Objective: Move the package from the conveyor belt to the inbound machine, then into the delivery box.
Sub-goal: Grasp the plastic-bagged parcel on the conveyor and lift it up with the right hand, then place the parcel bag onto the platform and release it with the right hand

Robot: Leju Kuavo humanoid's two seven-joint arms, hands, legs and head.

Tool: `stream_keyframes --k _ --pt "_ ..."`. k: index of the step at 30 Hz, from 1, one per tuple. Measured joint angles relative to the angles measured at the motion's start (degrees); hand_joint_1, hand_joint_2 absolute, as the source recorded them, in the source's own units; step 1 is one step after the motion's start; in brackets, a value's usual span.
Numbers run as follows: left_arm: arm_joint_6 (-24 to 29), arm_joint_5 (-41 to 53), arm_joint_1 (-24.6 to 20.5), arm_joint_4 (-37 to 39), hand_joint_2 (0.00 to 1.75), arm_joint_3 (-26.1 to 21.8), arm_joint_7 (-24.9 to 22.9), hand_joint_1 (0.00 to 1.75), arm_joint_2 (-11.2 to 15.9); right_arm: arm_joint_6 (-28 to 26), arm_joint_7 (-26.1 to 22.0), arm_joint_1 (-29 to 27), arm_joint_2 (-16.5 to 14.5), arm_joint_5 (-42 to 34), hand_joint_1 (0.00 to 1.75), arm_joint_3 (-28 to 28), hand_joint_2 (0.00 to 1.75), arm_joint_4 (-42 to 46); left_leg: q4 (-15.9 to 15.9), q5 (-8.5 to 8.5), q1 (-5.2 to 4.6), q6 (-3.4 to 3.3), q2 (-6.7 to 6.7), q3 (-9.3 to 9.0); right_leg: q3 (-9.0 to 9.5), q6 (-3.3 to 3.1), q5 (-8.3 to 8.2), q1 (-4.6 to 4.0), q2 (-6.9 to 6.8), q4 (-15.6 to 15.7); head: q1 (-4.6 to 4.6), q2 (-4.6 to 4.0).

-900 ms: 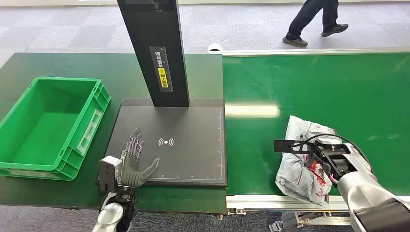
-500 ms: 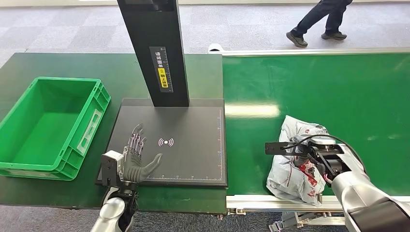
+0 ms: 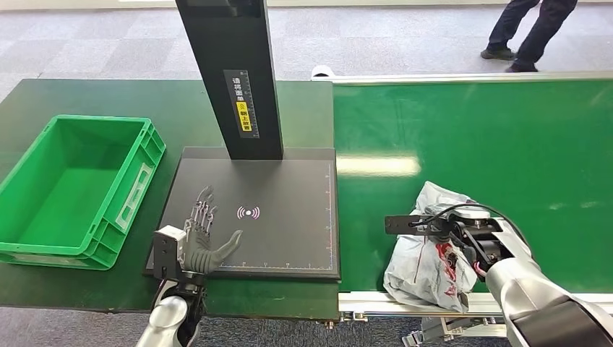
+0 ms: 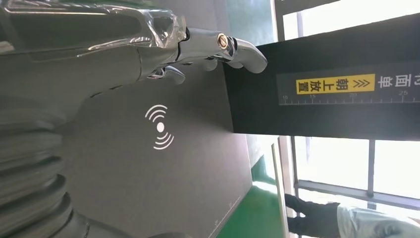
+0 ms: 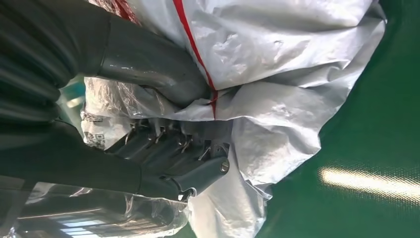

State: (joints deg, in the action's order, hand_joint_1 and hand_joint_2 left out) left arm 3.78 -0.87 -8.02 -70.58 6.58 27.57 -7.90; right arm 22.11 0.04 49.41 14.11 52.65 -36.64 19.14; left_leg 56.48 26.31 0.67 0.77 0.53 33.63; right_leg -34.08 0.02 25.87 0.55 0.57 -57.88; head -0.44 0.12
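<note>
Early stage: right hand [image 3: 463, 242] grips the grey package [image 3: 426, 260] at the conveyor belt's [image 3: 506, 144] near edge, left hand [image 3: 201, 242] spread, holding nothing; inbound machine [image 3: 282, 210] and delivery box [image 3: 72, 188] not yet reached.

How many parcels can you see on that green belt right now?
1. A single crumpled grey plastic package lies at the near edge of the conveyor belt, with the robot's right hand gripping it. Its bulk could hide something beneath, but no other parcel shows.

The right hand [image 3: 463, 235] hides part of the package [image 3: 423, 271].
</note>
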Motion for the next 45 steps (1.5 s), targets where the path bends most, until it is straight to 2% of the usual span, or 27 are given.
stream_keyframes --k 8,13,17,20,28,35,38,45 --pt "-0.33 0.0 0.32 -0.22 1.75 -0.22 -0.09 0.0 0.01 -1.22 -2.16 -0.22 -0.21 -0.51 1.75 -0.09 1.75 0.02 0.0 0.0 0.0 0.0 0.0 0.0 0.01 0.0 0.0 0.0 0.0 0.0 0.0 0.01" --pt "-0.78 -0.02 1.2 -1.41 1.75 -0.76 -0.12 0.0 0.04 -8.68 -5.06 -0.71 -0.69 -3.51 1.75 0.71 1.75 0.94 0.0 0.0 0.0 0.0 -0.04 0.02 -0.01 0.0 0.0 0.0 0.0 0.0 0.0 0.01" --pt "-0.9 -0.02 2.41 -3.12 1.75 -1.21 -0.15 0.0 0.1 -16.53 -5.27 -0.55 -1.77 -5.42 1.75 2.55 1.75 2.64 0.0 0.0 0.0 0.0 -0.02 0.03 -0.02 0.0 0.0 -0.01 0.0 -0.01 -0.01 0.01" --pt "-0.84 -0.07 3.25 -4.29 1.75 -1.61 -0.16 0.0 0.09 -19.55 -5.58 -0.24 -2.36 -6.79 1.75 3.9 1.75 3.82 0.0 0.0 0.0 0.0 0.01 0.04 -0.02 0.0 0.0 -0.01 0.0 -0.01 0.01 0.01" --pt "0.6 -0.1 4.92 -6.86 1.75 -2.53 0.04 0.0 0.02 -29.91 -9.95 0.02 -4.19 -14.55 1.75 10.71 1.75 9.14 0.0 -0.01 0.0 0.0 0.02 0.05 -0.03 0.0 0.0 0.0 -0.01 -0.01 0.0 0.0" --pt "6.94 -1.25 5.21 -8.36 1.75 -3.83 4.26 0.0 -0.97 -36.83 -15.54 -1.04 -4.97 -17.96 1.75 15.52 1.75 19.03 0.0 0.0 0.01 0.0 0.02 0.05 -0.04 0.0 0.0 -0.01 -0.01 -0.01 -0.01 0.01" --pt "7.86 -1.66 5.21 -8.96 1.75 -4.1 5.43 0.0 -1.31 -39.91 -17.9 -1.47 -5.26 -18.23 1.75 16.44 1.75 23.94 0.0 0.0 0.0 0.0 0.0 0.05 -0.04 0.0 0.0 -0.01 0.0 -0.01 0.0 0.0" --pt "8.84 -2.16 5.18 -9.52 1.75 -4.23 6.55 0.0 -1.85 -41.65 -20.35 -1.56 -5.95 -18.28 1.75 17.1 1.75 29.24 0.0 -0.01 0.0 0.0 0.0 0.04 -0.03 0.0 0.0 -0.01 0.0 -0.01 0.01 0.01"
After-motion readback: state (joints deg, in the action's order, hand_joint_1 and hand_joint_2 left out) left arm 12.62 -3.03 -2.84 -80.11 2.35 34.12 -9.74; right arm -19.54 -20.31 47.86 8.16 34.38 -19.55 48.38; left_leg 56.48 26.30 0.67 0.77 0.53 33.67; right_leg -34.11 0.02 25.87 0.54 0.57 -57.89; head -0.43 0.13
